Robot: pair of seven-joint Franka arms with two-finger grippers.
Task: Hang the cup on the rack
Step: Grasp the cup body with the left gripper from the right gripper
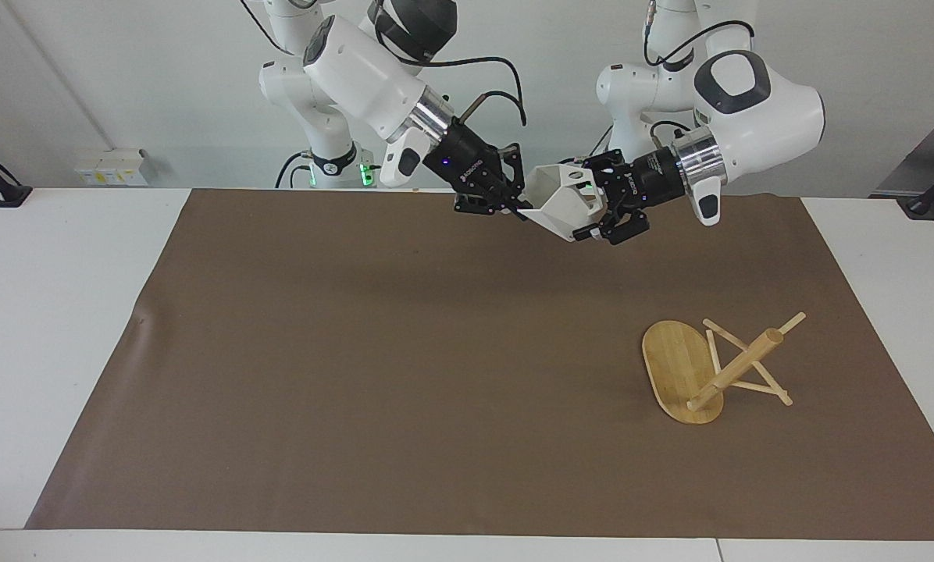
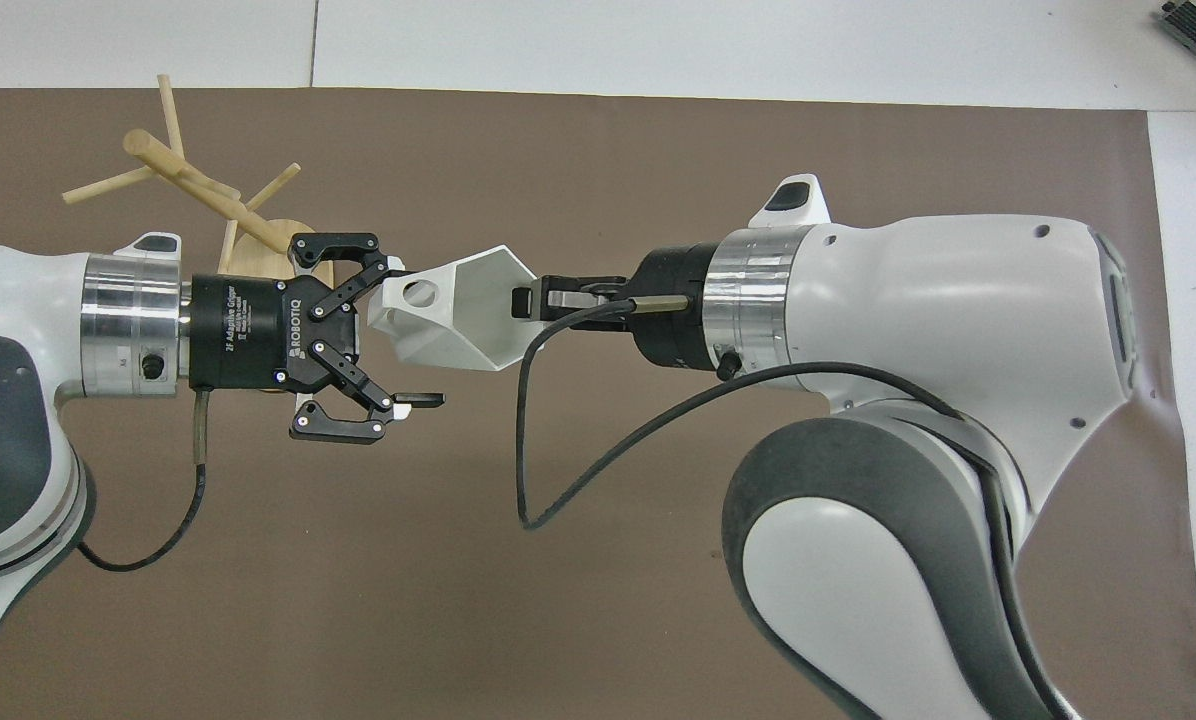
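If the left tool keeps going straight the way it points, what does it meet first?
The cup, at its handle end. The left tool is open around that end, and the right tool grips the rim.

Bright, even light; soft shadows

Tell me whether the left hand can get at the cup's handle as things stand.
Probably yes. The left hand is open with its fingers either side of the handle end of the cup. The right hand grips only the rim, so nothing blocks it.

Facing view: high, looking toward robots. Overhead: steep, close above arms (half-turn apart). Both share the brown-matted worktop.
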